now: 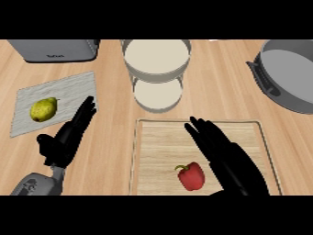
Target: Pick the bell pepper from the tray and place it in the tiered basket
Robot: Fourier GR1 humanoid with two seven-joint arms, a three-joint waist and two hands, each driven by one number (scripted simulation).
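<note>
So the right hand (223,153) is over the wooden tray (160,137) with its fingers straight and spread, not holding anything. The red bell pepper (191,176) sits on the tray just left of that hand, near the bottom edge. The left hand (67,135) is open too, fingers up, by the grey cloth (64,89) with a pear (43,109) on it. The tiered basket (157,69) stands above the tray, a pot (298,75) off to the right and a toaster (53,49) top left.
</note>
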